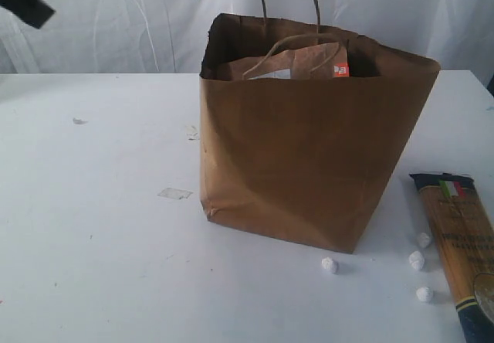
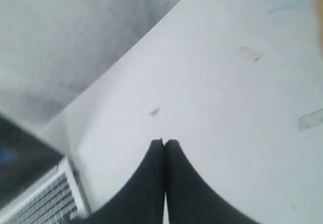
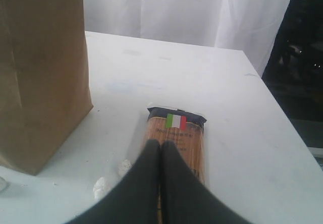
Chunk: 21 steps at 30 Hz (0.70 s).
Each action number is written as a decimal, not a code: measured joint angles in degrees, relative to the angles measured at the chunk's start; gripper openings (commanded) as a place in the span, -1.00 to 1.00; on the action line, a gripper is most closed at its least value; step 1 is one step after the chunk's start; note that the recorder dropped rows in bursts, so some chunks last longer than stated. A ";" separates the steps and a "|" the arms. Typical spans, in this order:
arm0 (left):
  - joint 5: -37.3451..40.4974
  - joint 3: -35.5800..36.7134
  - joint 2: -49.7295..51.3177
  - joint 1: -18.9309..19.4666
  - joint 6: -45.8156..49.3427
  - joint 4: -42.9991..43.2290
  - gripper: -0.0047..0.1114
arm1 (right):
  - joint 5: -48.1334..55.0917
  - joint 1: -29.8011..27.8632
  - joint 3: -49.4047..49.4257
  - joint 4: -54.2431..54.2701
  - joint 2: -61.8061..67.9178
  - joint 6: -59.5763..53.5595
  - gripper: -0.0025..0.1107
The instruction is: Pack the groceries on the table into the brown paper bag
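exterior view: brown paper bag (image 1: pixel 309 165) upright, open for loading, brown labelled pouch (image 1: pixel 297 63) in. long spaghetti packet (image 1: pixel 461 235) flat nearby, unpacked. left gripper (image 2: pixel 164 143) & right gripper (image 3: pixel 160 144) closed, empty.

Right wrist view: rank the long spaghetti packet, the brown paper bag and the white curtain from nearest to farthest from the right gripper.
1. The long spaghetti packet, flat on the table just below the right gripper.
2. The brown paper bag, standing beside it, toward the table's middle.
3. The white curtain, beyond the far edge.
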 measured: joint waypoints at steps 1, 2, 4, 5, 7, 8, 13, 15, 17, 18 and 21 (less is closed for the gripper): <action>0.10 1.19 -0.49 2.51 -3.10 1.13 -0.92 | 0.00 0.00 0.00 0.00 0.00 0.00 -0.96; 0.10 2.64 -0.83 5.15 -5.33 1.68 -0.92 | 0.00 0.00 0.00 0.00 0.00 0.00 -0.96; -0.64 6.35 -2.18 10.50 -10.26 2.37 -0.92 | 0.00 0.00 0.00 0.00 0.00 0.00 -0.96; -1.39 8.68 -2.91 13.19 -12.42 2.48 -0.92 | 0.00 0.00 0.00 0.00 0.00 0.00 -0.96; -3.59 13.71 -4.50 17.93 -16.05 2.58 -0.92 | 0.00 0.00 0.00 0.00 0.00 0.00 -0.96; -5.18 16.93 -5.59 20.40 -18.08 2.58 -0.92 | 0.00 0.00 0.00 0.00 0.00 0.00 -0.96; -15.76 34.79 -13.98 28.95 -27.05 1.88 -0.92 | 0.00 0.00 0.00 0.00 0.00 0.00 -0.96; -21.01 43.19 -19.56 29.93 -29.45 1.58 -0.92 | 0.00 0.00 0.00 0.00 0.00 0.00 -0.96; -26.80 51.03 -26.05 30.27 -31.60 0.87 -0.92 | 0.00 0.00 0.00 0.00 0.00 0.00 -0.96; -28.87 53.79 -28.91 30.27 -33.11 0.61 -0.92 | 0.00 0.00 0.00 0.00 0.00 0.00 -0.96; -33.09 60.79 -39.96 30.27 -37.70 0.24 -0.92 | 0.00 0.00 0.00 0.04 0.00 0.00 -0.96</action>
